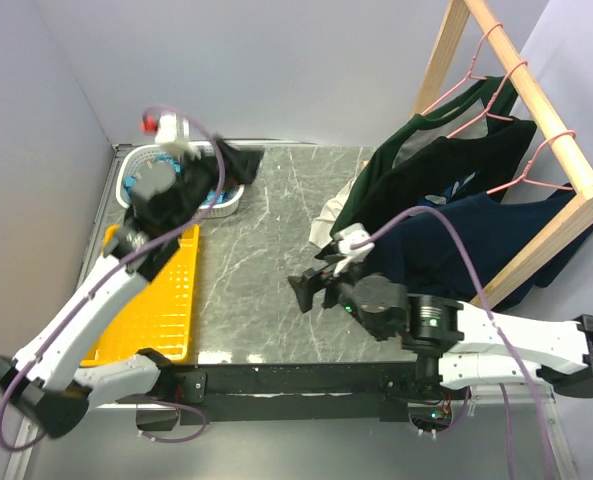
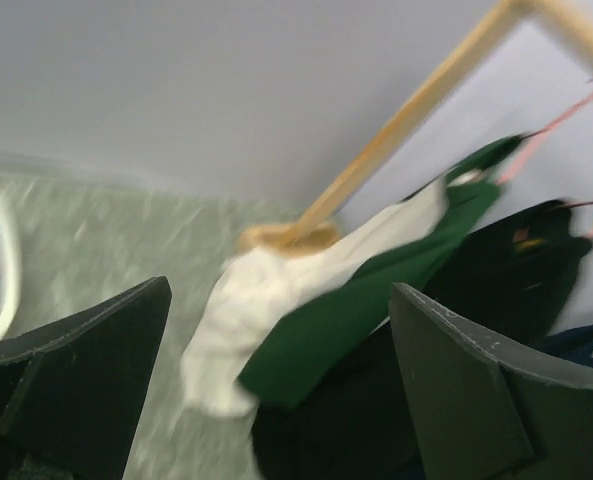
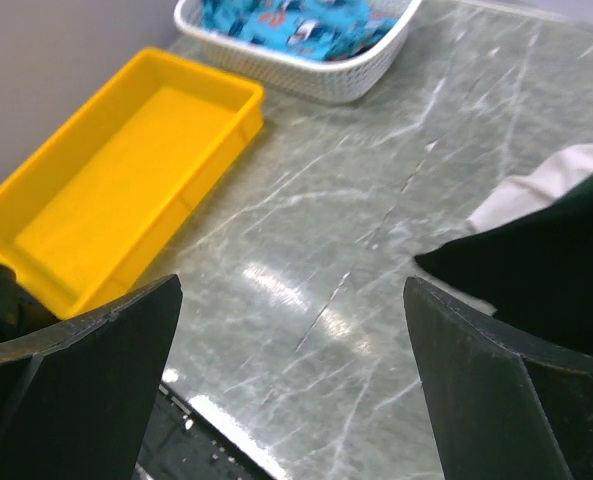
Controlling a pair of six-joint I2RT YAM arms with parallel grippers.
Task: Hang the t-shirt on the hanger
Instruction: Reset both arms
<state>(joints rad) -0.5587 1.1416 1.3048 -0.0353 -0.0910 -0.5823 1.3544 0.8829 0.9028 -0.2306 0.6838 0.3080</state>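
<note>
Above grey marble table [image 1: 276, 250], left claw [image 2: 278, 290] and right claw [image 3: 293, 285] gape empty; lopsided green-and-white t-shirt [image 2: 356, 300] may slide off thin pink wire hanger [image 1: 448, 92].

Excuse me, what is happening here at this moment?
Two robot arms are working with a t-shirt. It seems to hang on the pink hanger on the wooden rack, with its lower part reaching the table. The left gripper and the right gripper are both open and hold nothing.
</note>
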